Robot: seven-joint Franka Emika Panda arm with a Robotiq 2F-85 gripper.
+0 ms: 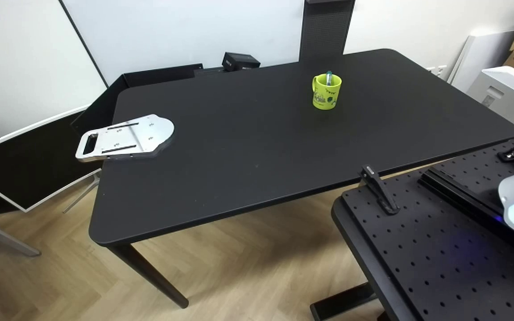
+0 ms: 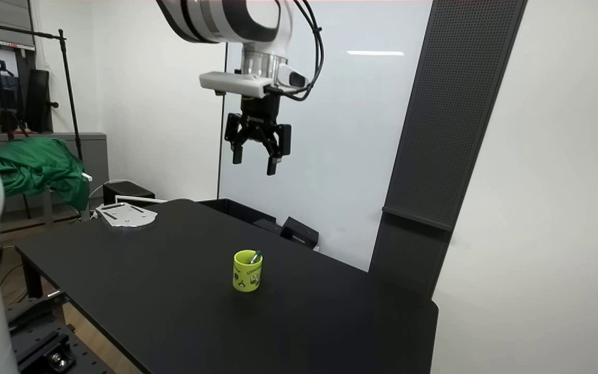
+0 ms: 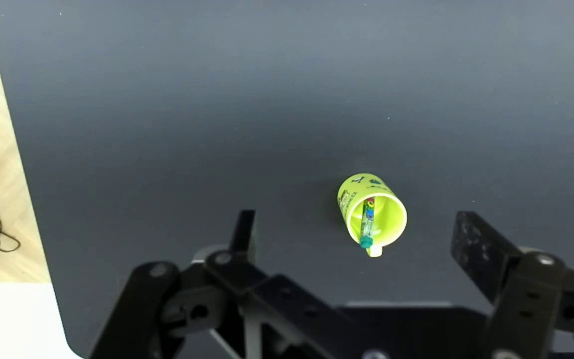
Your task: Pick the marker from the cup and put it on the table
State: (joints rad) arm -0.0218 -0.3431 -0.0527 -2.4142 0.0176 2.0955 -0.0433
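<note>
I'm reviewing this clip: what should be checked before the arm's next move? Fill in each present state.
1. Is the hand open? Ok: jaws wide apart, holding nothing.
2. Is the marker in the cup? Ok: it leans inside, green end up.
3. Is the cup upright on the table? Ok, in both exterior views.
4. Is the hand low enough to grasp? Not ok: it hangs well above the cup.
5. Is the hand centred on the marker? Cannot tell: the wrist view shows it from high up.
6. Is the silvery plate apart from the cup? Ok: at one end of the table.
</note>
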